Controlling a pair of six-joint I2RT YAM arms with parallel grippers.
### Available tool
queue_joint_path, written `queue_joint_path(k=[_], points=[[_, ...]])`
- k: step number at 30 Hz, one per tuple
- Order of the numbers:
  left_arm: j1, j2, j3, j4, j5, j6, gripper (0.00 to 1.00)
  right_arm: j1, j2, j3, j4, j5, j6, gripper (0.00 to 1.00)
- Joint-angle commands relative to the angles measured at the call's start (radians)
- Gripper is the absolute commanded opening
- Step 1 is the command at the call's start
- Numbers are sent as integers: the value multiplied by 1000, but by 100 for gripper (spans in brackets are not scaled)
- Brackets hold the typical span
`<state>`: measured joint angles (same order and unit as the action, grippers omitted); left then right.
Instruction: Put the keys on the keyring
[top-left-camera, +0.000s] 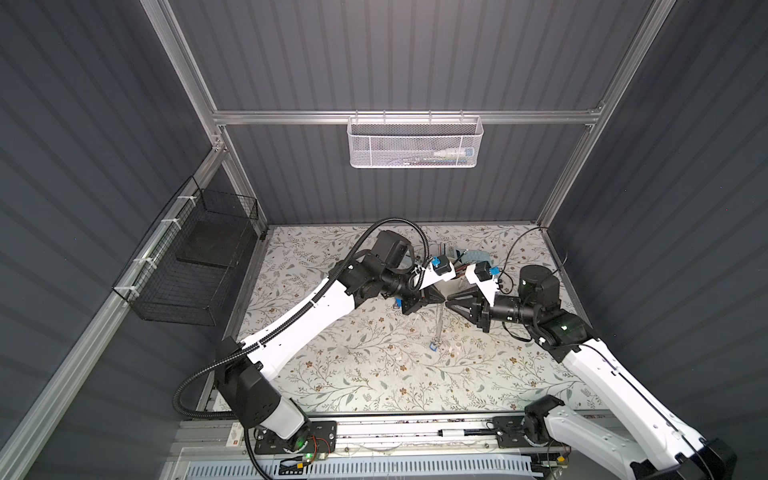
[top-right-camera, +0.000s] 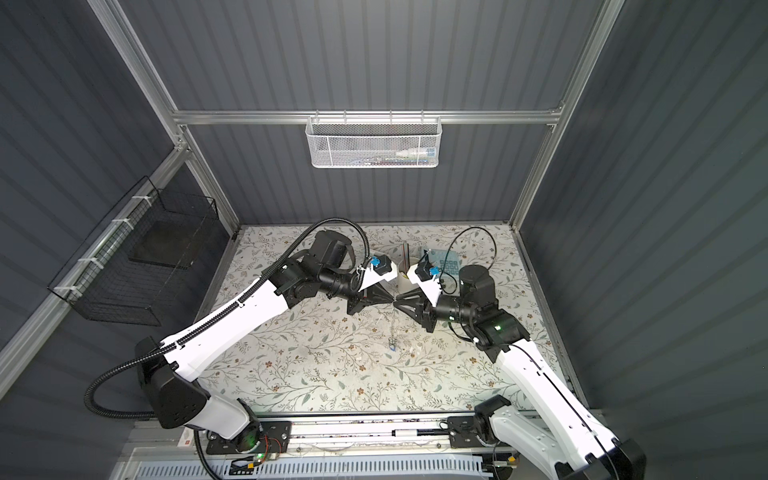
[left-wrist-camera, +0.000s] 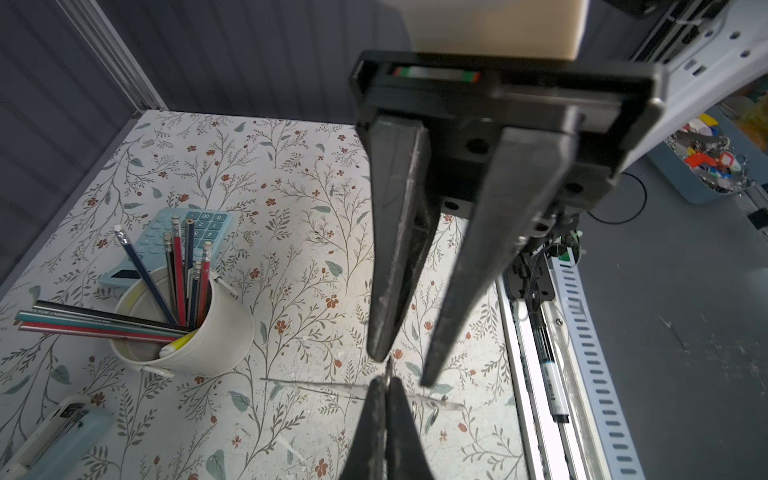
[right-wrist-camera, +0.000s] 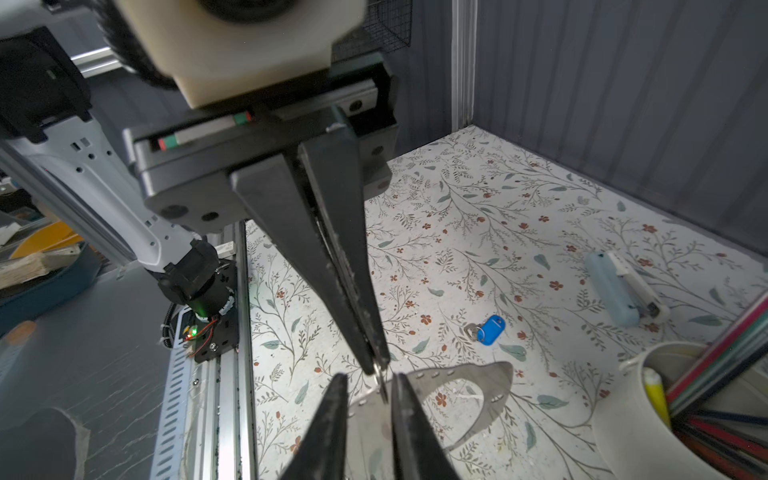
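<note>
Tops overhead, downward (same table); wrists close

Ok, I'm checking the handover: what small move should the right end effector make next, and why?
Probably back the right end effector off: its jaws stand open around the keyring, which the shut left end effector grips. A blue-tagged key lies loose on the table.
</note>
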<state>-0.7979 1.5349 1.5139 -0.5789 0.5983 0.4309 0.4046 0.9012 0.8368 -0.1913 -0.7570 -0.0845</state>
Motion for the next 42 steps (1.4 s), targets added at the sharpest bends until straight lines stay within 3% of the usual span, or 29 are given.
queue_joint_path(k=[1,3,10,16,22,26,33,37,42], points=[[-4,-66,-43,154,-27,-132,0,3,-61,-26,33,162,60,35],[-5,-86,-77,235,-50,-202,0,2,-104,-58,40,198,97,38],[-6,-122,-153,386,-62,-363,0,24,-204,-199,159,161,220,47],[-27,-69,-71,363,-151,-422,0,145,-163,-225,241,331,206,52],[-53,-34,-41,357,-204,-451,0,223,-134,-258,352,530,228,51],[-65,-35,-47,372,-208,-467,0,243,-115,-264,340,642,220,43],[-67,-24,-25,348,-247,-503,0,245,-114,-281,352,703,218,33],[-68,-16,-13,339,-261,-519,0,250,-111,-281,352,699,217,41],[-71,1,12,328,-305,-555,0,278,-104,-282,362,730,199,43]])
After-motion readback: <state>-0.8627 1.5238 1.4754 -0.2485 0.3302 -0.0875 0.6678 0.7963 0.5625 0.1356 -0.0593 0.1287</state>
